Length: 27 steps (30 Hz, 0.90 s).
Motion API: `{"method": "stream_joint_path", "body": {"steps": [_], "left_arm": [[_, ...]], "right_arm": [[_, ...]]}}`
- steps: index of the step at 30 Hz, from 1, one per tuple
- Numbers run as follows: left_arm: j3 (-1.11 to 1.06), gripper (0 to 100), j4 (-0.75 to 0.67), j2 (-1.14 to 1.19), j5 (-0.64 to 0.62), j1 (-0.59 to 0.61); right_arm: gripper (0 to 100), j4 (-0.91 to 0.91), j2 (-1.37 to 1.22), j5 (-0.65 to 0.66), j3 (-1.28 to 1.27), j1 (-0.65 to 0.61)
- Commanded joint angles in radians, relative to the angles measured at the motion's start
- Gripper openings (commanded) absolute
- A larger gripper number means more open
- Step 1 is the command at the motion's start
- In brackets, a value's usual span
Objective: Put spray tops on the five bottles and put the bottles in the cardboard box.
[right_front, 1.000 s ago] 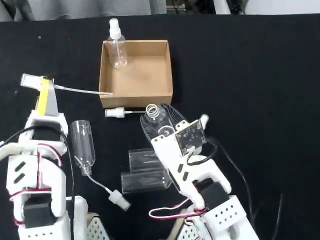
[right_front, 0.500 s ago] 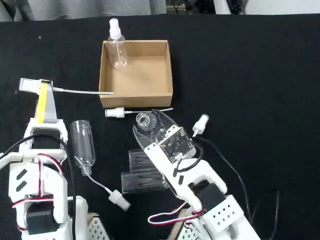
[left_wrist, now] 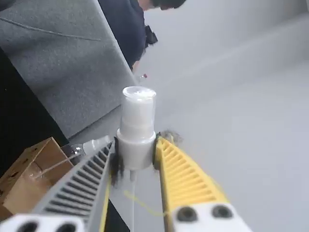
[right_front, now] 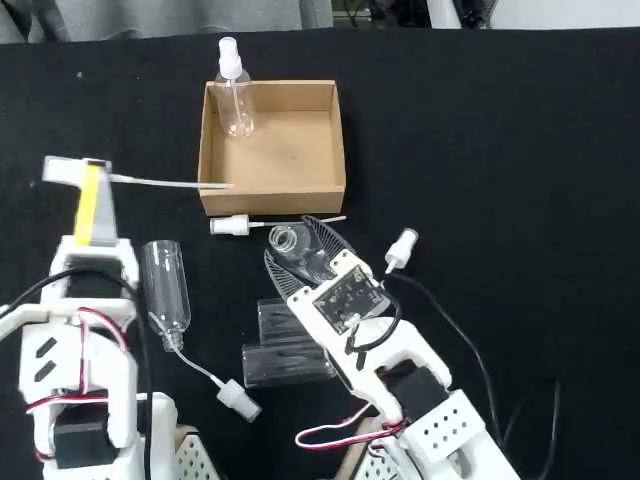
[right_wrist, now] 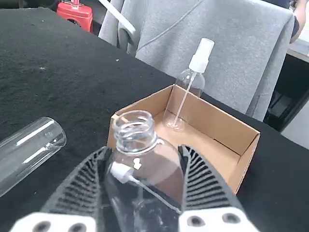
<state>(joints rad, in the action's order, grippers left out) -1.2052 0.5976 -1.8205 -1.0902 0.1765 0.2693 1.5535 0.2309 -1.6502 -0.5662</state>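
Black table [right_front: 500, 150]; right pincer [right_wrist: 143, 154] clamps clear uncapped bottle [right_wrist: 137, 133]; left pincer [left_wrist: 136, 144] grips white spray top [left_wrist: 138, 111].

White plastic arms [right_front: 80, 350], red and black wires [right_front: 98, 318]; left claw [left_wrist: 136, 145] has one yellow finger [left_wrist: 183, 179] (ribbed), right claw [right_wrist: 145, 151] black fingers [right_wrist: 203, 183].

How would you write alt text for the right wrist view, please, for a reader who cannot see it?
The right hand grips an uncapped bottle, neck up, over a black table. Beyond it sits an open cardboard box with one spray-topped bottle standing inside; a second clear bottle lies on the table nearby.
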Motion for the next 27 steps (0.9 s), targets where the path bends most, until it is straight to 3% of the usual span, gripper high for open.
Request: {"method": "stream_joint_path", "body": {"steps": [1,10,16,21,27], "left_arm": [[0.038,3,0.018,-0.006,0.043,-0.093],[0.056,3,0.026,-0.008,0.074,-0.151],[0.177,3,0.196,-0.008,0.074,-0.153],[0.179,3,0.209,-0.008,0.083,-0.153],[0.177,3,0.23,-0.008,0.144,-0.248]], "right_arm": [[3.9,-0.034,0.025,0.014,0.001,-0.015],[3.9,-0.034,0.022,0.014,-0.001,-0.015],[3.9,-0.034,0.022,0.014,-0.001,-0.015],[3.9,-0.034,0.022,0.014,-0.001,-0.015],[3.9,-0.031,0.021,0.014,-0.001,-0.015]]}}
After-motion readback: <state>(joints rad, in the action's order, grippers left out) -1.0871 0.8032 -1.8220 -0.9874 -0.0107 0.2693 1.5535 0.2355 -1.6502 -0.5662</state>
